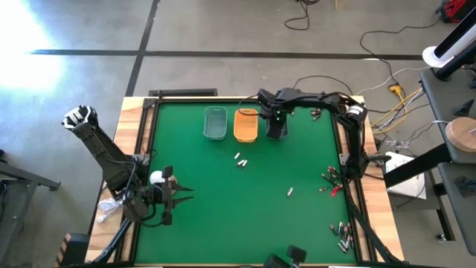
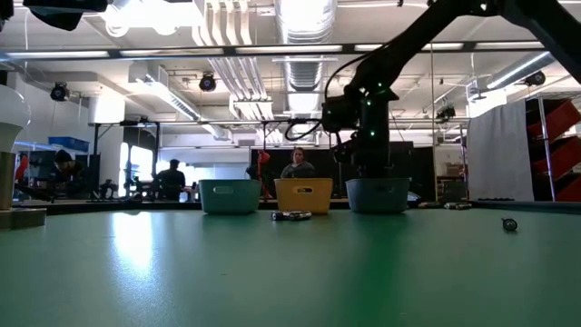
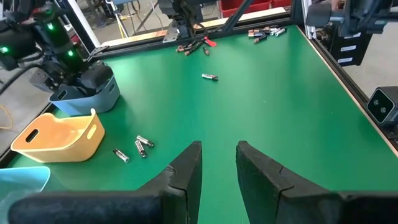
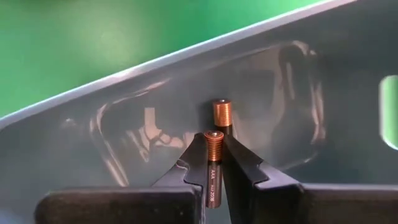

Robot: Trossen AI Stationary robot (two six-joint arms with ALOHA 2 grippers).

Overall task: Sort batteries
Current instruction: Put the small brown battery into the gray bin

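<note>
My right gripper [image 4: 214, 142] is down inside the grey-blue tray [image 1: 277, 132], the rightmost of three at the table's far side, and is shut on a slim AAA battery [image 4: 212, 177] with a copper-coloured end. Just past it shows a second copper end [image 4: 222, 114]; reflection or another cell, I cannot tell. An orange tray [image 1: 246, 125] and a pale blue tray [image 1: 215, 123] stand beside it. Loose batteries [image 1: 239, 159] lie mid-table, one more [image 1: 289, 191] farther right. My left gripper [image 3: 217, 147] waits open near the table's near left edge. My right gripper pinches the AAA battery between its two fingers [image 4: 247, 167], with the battery lying along them. Its copper end [image 4: 213, 140] sticks out just past the fingertips. The fingers come from above, pointing down into the grey-blue tray. Whether the battery touches the tray floor cannot be told.
More batteries [image 1: 342, 237] lie by the near right edge, and dark batteries with one red thing among them sit at the right edge. A white ball on a round base [image 1: 157, 177] stands by my left arm. People show in the room beyond the table.
</note>
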